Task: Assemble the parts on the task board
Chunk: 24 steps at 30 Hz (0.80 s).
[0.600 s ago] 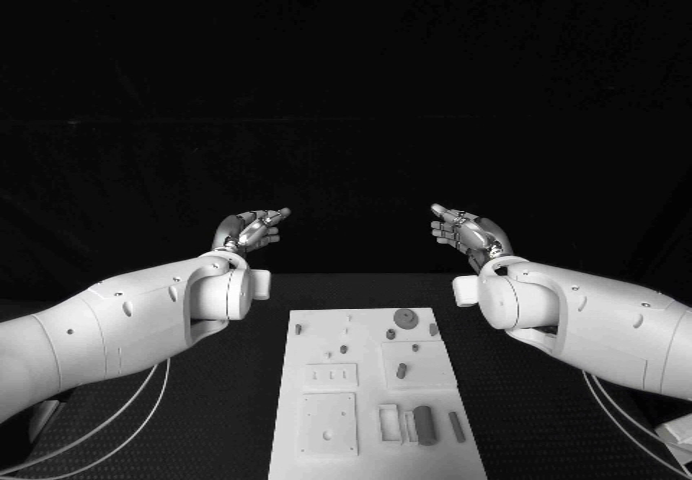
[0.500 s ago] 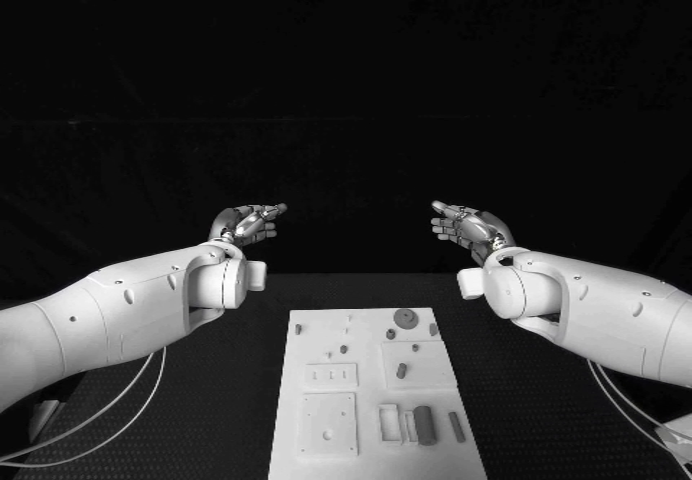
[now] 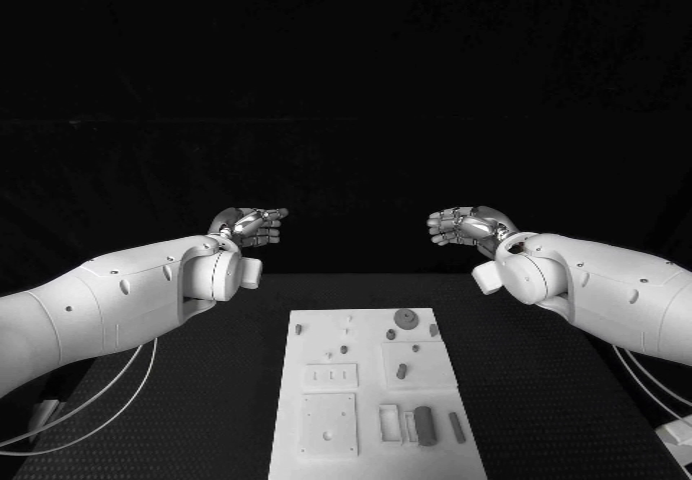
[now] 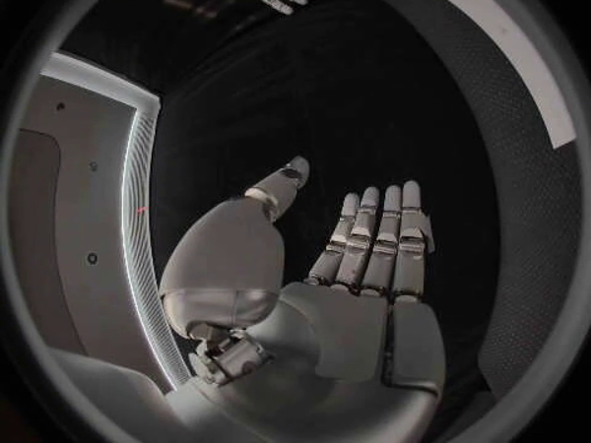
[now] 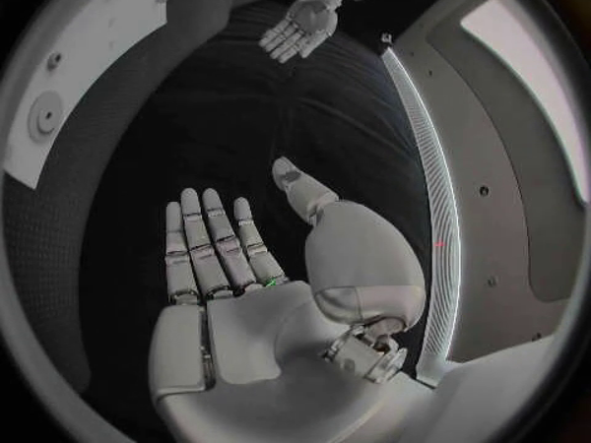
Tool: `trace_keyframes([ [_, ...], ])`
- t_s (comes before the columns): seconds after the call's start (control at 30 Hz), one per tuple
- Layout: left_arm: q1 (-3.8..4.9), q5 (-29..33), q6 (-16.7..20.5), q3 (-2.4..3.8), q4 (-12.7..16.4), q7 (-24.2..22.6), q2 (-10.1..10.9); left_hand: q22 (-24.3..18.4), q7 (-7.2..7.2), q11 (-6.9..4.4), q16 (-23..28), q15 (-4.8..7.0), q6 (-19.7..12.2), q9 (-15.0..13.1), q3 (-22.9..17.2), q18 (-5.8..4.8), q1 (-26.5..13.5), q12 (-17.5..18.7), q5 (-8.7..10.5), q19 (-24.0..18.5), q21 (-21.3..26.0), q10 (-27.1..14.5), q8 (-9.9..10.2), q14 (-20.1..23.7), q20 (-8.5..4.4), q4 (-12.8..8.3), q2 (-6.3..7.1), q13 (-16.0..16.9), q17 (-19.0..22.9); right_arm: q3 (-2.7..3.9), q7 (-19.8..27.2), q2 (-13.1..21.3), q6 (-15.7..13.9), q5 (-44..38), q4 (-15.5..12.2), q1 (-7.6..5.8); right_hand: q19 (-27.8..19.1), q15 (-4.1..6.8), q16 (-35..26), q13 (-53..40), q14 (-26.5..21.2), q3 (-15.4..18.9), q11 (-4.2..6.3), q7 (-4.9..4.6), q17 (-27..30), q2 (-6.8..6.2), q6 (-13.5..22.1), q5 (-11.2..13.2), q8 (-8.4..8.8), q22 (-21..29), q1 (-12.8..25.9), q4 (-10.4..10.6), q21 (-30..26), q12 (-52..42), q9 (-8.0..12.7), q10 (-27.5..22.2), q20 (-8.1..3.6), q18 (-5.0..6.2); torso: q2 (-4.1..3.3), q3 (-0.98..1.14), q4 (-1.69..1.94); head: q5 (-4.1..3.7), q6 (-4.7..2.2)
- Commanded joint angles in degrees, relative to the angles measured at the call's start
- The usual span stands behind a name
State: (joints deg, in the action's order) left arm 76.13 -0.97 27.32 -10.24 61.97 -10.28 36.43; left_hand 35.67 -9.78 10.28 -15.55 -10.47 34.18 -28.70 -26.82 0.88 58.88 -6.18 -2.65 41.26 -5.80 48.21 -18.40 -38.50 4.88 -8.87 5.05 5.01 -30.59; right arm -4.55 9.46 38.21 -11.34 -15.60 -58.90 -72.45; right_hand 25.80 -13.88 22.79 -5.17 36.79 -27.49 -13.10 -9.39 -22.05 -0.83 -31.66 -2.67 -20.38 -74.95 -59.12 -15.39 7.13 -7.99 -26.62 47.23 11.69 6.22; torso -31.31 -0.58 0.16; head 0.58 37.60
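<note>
Meanwhile both the left hand (image 3: 248, 226) and right hand (image 3: 466, 226) hover spread and empty beyond the task board's (image 3: 372, 330) twelve o'clock edge, so a blind descent risks scattering the small parts (image 3: 424, 421).

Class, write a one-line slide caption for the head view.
Both empty hands, left and right, raised beyond the white task board.

The black, finely textured counter (image 3: 216, 400) is lying under everything, stretching back into a dark backdrop. Thin white cables (image 3: 87, 420) are trailing in loops over the counter's left edge, and more thin white cables (image 3: 635, 410) are hanging over its right edge, near a small pale object (image 3: 675, 432) at the right corner.
</note>
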Motion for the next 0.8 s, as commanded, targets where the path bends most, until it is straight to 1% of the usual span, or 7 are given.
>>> trace_keyframes([
  [0.03, -0.11, -1.09, -2.78, -0.36, 1.00, -0.61, 0.44, 0.74, -2.70, 0.41, -2.68, 0.47, 2.68, -0.26, -0.70, 0.75, 1.62, -1.74, -0.47, 3.09, -1.58, 3.74, -1.13, -5.08, -0.65, -1.20, -0.59, 0.65, -1.09, -0.02, -0.94, 0.01, 1.44, -20.09, 0.31, 0.29, 3.30, 1.40, 1.82, -0.72, 3.76, -1.20, 0.71, -4.27, -0.76, -0.27, -3.37, -0.26, -1.58, -0.66, -1.25, -1.23, 0.84, -1.93, -0.43, 4.05, -0.25, 1.61, -0.07, -0.13, -0.04, -0.04, -0.21],
  [0.1, -0.14, -1.77, -3.48, -0.85, 1.46, -0.81, 0.87, 1.13, -2.81, 0.26, -3.96, 1.08, 4.78, -0.32, -1.14, 1.29, 2.72, -2.94, -0.54, 4.70, -2.35, 6.47, -1.88, -7.79, -1.10, -2.35, -1.00, 1.09, -1.67, -0.02, -0.95, -0.30, 1.03, -23.77, 0.68, 0.43, 5.84, 2.49, 2.86, -0.94, 6.18, -1.89, 1.54, -3.67, -1.28, -0.77, -5.37, -0.27, -2.36, -0.40, -2.08, -1.34, 1.38, -2.66, -0.63, 6.04, -0.42, 2.49, -0.06, -0.10, 0.03, -0.08, -0.12],
  [0.23, -0.16, -3.99, -5.13, -1.00, 2.83, -1.09, 1.72, 2.22, -1.57, -1.70, -6.66, 3.04, 9.64, -0.03, -1.91, 1.94, 4.12, -5.16, -0.47, 9.06, -4.47, 12.36, -3.22, -13.70, -2.64, -4.70, -2.16, 2.20, -3.36, -0.02, -1.06, -0.39, 0.62, -30.17, 0.63, 0.79, 10.75, 4.85, 4.79, -1.47, 10.89, -3.25, 3.21, -2.69, -2.45, -1.47, -9.08, -0.26, -3.62, 0.05, -4.62, -1.42, 2.46, -4.13, -1.00, 10.30, -0.72, 4.17, -0.26, -0.01, 0.20, -0.11, -0.35],
  [0.37, -0.22, -5.17, -6.09, -1.00, 4.66, -1.21, 2.48, 2.74, -0.51, -2.88, -7.44, 4.23, 12.69, 0.66, -2.75, 1.81, 5.04, -5.64, -0.55, 11.39, -5.31, 15.48, -3.61, -16.43, -3.76, -6.73, -2.94, 2.75, -4.52, -0.01, -1.46, -0.31, 0.96, -39.78, 0.06, 1.29, 16.93, 7.60, 7.28, -2.03, 16.86, -4.54, 4.79, -1.44, -4.15, -1.97, -12.76, -0.26, -4.67, 0.33, -6.63, -1.43, 4.15, -5.21, -1.42, 14.20, -1.09, 6.13, -0.64, 0.19, 0.53, -0.06, -0.27],
  [0.47, -0.27, -5.68, -6.77, -1.01, 6.26, -1.18, 3.14, 2.94, -0.01, -3.38, -7.62, 4.74, 14.15, 1.00, -3.26, 1.58, 5.46, -5.68, -0.52, 12.17, -5.51, 16.86, -3.75, -17.53, -4.29, -7.36, -3.20, 3.00, -5.13, -0.01, -2.01, -0.28, 1.82, -47.16, -0.39, 1.70, 20.78, 9.26, 8.58, -2.24, 20.40, -5.46, 5.64, -0.61, -5.28, -2.55, -14.78, -0.27, -5.02, 0.49, -7.28, -1.42, 5.18, -5.57, -1.61, 16.40, -1.29, 7.30, -0.97, 0.36, 0.95, -0.52, -0.29],
  [0.6, -0.30, -5.95, -7.05, -1.01, 8.66, -1.34, 4.06, 3.09, 0.29, -3.72, -7.68, 5.06, 15.08, 1.30, -3.45, 1.30, 5.58, -5.59, -0.52, 12.60, -5.57, 17.87, -3.74, -18.37, -4.68, -7.46, -3.25, 3.18, -5.66, -0.01, -3.44, -0.02, 2.51, -54.92, -1.80, 2.06, 23.48, 10.33, 8.97, -2.21, 22.70, -5.89, 6.21, -0.01, -6.32, -3.01, -16.29, -0.21, -4.84, 0.75, -7.21, -1.41, 5.57, -5.31, -1.62, 18.02, -1.34, 8.18, -1.26, 0.40, 1.28, -0.71, -0.09],
  [0.8, -0.55, -5.85, -6.77, -1.02, 13.10, -1.72, 6.09, 3.11, 0.14, -3.56, -7.24, 4.89, 14.90, 1.67, -3.34, 1.01, 5.38, -5.01, -0.53, 12.44, -5.35, 17.67, -3.28, -18.20, -4.81, -7.46, -2.80, 3.10, -5.84, -0.01, -6.01, 0.15, 2.39, -66.02, -4.70, 2.81, 24.51, 10.57, 8.46, -1.85, 23.58, -5.87, 6.13, -0.02, -7.08, -4.32, -16.59, -0.22, -3.96, 0.86, -7.11, -1.40, 5.34, -4.28, -1.38, 18.36, -1.26, 8.60, -2.41, 0.39, 2.13, -1.65, 0.20],
])
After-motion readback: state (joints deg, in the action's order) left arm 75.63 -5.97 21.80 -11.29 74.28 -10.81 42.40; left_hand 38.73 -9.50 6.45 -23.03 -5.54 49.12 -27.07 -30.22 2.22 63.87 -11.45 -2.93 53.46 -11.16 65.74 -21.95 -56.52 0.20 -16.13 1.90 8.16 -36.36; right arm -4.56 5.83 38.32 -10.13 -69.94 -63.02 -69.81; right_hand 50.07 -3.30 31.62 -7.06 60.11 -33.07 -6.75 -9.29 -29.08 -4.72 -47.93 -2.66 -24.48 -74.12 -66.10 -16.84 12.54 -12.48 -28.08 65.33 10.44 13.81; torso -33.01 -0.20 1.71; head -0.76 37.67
